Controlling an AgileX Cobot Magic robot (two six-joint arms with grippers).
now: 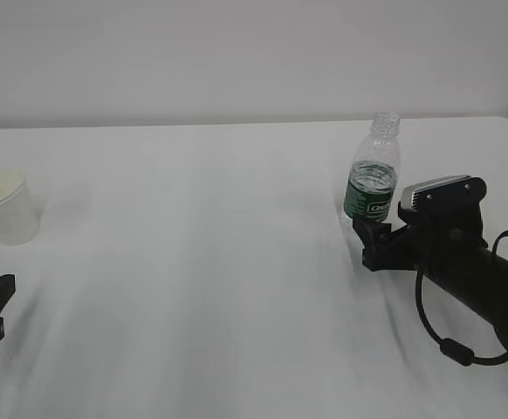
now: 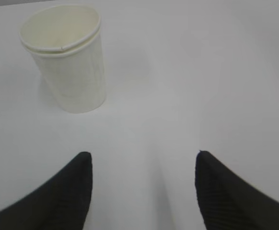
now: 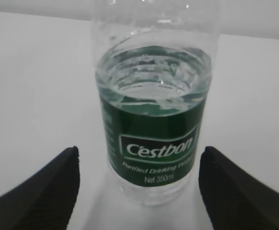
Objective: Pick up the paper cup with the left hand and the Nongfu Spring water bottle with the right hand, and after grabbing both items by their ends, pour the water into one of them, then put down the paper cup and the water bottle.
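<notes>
with both pincers wide open and empty, the right pincer [image 3: 139, 191] straddles the uncapped water bottle [image 1: 374, 166] on the desk [image 1: 219, 288] and could tip it, while the left pincer [image 2: 142, 191] faces right of the paper cup [image 2: 65, 57] and may miss.

I see the paper cup [image 1: 4, 205] upright near the surface's [image 1: 202, 288] left edge; water bottle [image 1: 374, 168] upright toward the far right corner, my right end effector [image 1: 372, 240] just before it.
</notes>
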